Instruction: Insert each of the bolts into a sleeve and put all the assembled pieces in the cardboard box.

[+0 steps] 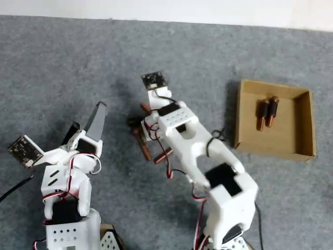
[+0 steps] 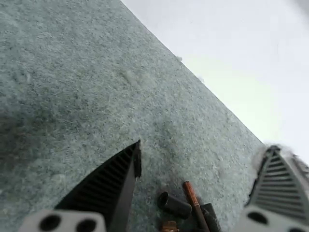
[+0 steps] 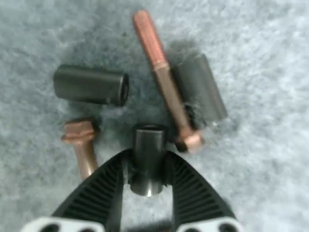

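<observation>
The right pincer (image 3: 147, 162) has black ribbed plastic fingers, and it is closed snugly on a short dark metal sleeve (image 3: 148, 142). This round tube sits between the fingers with its open end pointing away from the pincer. Just beside it, on the fuzzy grey desk (image 1: 234, 52), lies a copper bolt (image 3: 81, 145) with a blocky head, partly hidden behind one finger. A little farther out lies a long copper bolt (image 3: 164, 82). It is smooth near its head and has ridges at its tip, and its head is close to the held sleeve. A second dark sleeve (image 3: 200, 92) lies right against this long bolt. A third dark sleeve (image 3: 91, 85) lies on its side, apart from the long bolt, with its round hole showing. The left pincer (image 2: 205, 147) is wide open and holds nothing. Its pointed black fingers (image 2: 113, 186) hang above the desk, off to one side of the little pile. Farthest away sits a brown cardboard box (image 1: 291, 130) with low walls and an open top, well apart from the pile. Inside it, two put-together pieces (image 1: 262, 113) lie side by side, each a dark tube with copper poking out.
</observation>
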{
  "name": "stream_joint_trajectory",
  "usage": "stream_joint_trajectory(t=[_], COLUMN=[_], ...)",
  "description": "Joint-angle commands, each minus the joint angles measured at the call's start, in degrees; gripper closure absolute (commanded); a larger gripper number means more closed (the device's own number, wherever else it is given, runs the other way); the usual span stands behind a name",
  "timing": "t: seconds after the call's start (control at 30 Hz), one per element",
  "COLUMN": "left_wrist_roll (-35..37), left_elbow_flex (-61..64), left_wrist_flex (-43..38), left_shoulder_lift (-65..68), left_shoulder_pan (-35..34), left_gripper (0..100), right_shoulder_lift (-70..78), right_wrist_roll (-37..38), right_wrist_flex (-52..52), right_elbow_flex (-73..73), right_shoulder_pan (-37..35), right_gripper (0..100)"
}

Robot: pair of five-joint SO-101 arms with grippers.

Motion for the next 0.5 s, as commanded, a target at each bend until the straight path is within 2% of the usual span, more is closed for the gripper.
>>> stream_joint_trajectory(t=[0.0, 0.13, 0.3, 0.47], left_wrist_roll=[0.0, -0.6, -3.7, -6.0], left_elbow_flex=[-0.3, -0.3, -2.2, -2.2], left_wrist_flex=[0.1, 0.9, 6.8, 7.2], left_shoulder_lift=[-1.5, -1.4, -1.4, -1.4], left_shoulder_pan=[1.4, 6.9, 12.7, 15.6], left_gripper=[64, 64, 65, 79], right_shoulder_lift=[-9.7, -18.0, -24.8, -27.3], right_wrist_roll=[0.9, 1.0, 1.0, 1.0], right_wrist_flex=[-4.1, -7.7, -11.1, -11.8], right_elbow_flex=[4.4, 11.6, 17.7, 20.3], right_shoulder_pan=[2.0, 4.6, 7.5, 8.2], right_gripper=[99.5, 99.5, 99.5, 99.5])
